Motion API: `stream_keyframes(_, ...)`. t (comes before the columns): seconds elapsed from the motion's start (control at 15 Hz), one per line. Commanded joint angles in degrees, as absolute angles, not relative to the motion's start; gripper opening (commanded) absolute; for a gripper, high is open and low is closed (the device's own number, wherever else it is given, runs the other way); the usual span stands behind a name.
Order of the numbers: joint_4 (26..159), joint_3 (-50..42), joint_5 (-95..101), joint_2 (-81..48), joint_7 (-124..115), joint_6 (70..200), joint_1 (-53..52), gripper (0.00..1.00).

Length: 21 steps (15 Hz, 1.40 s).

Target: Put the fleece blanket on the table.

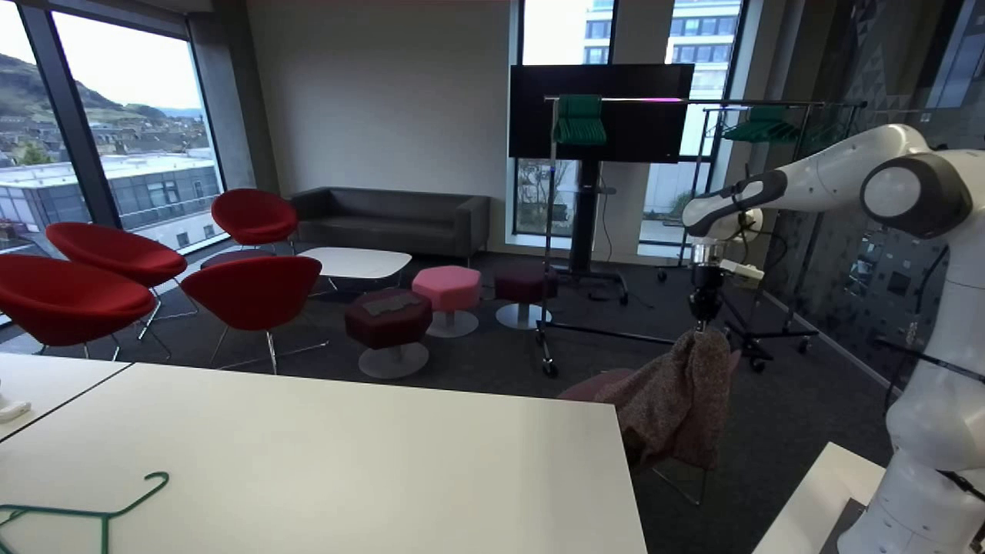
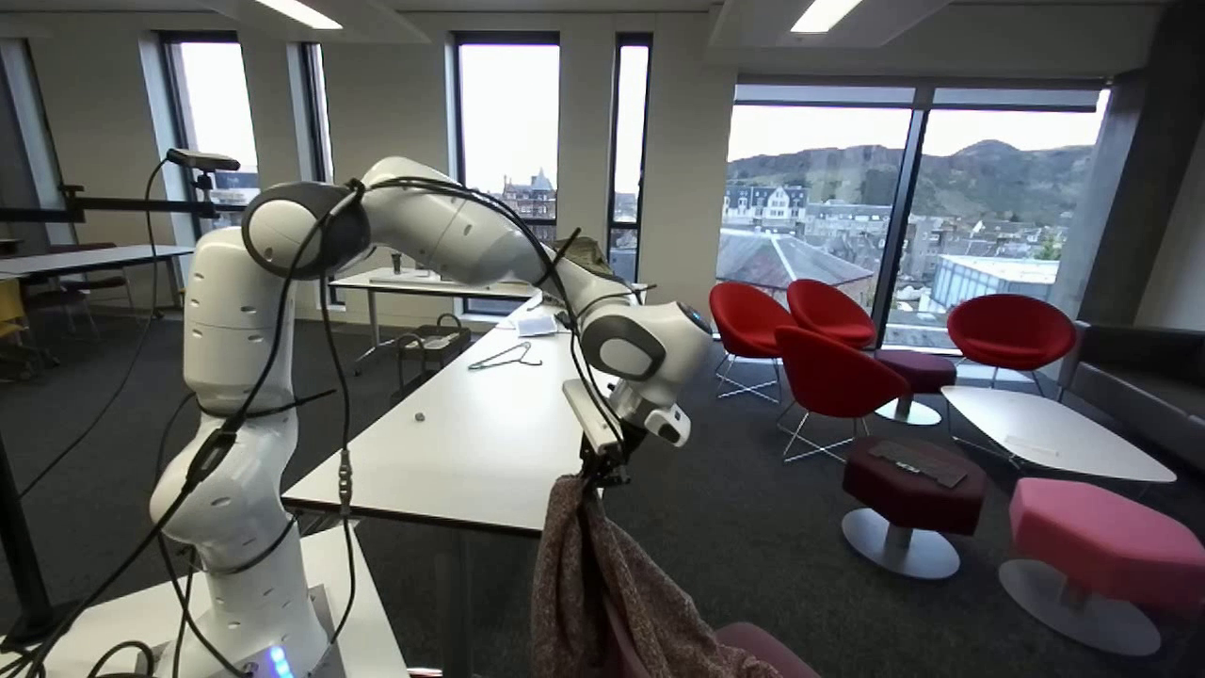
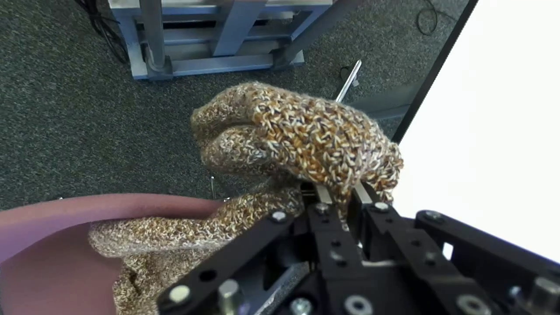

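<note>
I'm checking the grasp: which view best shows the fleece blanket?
The wrist view: the fleece blanket is close up, knit clear, pinched in the pincer. Both exterior views show it smaller, hanging in folds.

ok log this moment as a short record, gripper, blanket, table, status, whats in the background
gripper: closed on a bunched fold of the fleece blanket
fleece blanket: brownish, hanging in folds from the gripper, partly draped over the pink chair
table: pale cream-white top, green hanger lying on it
status: fleece blanket held beside the table, not yet on it
background: red armchairs, dark sofa, low white coffee table
</note>
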<state>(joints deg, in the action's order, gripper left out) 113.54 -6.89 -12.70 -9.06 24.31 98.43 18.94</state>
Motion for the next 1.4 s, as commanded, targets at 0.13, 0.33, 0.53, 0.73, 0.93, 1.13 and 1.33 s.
stream_keyframes(0.13, 121.4, -7.2, -5.9, 5.5, 24.2, 89.3, 13.3, 0.03)
stream_keyframes(0.33, 123.7, -6.6, -3.2, 11.2, 23.7, 87.8, 10.3, 0.03)
stream_keyframes(0.53, 126.2, -5.4, -0.5, 17.8, 23.1, 86.8, 7.1, 0.03)
stream_keyframes(0.73, 127.3, -2.6, 2.0, 24.8, 21.1, 85.4, 3.4, 0.03)
stream_keyframes(0.93, 127.1, 1.0, 2.9, 30.5, 18.7, 81.7, -0.7, 0.03)
stream_keyframes(1.13, 126.1, 5.2, 2.9, 34.1, 17.0, 78.3, -5.5, 0.03)
stream_keyframes(1.33, 124.7, 9.1, 2.4, 35.2, 17.5, 76.3, -10.7, 0.03)
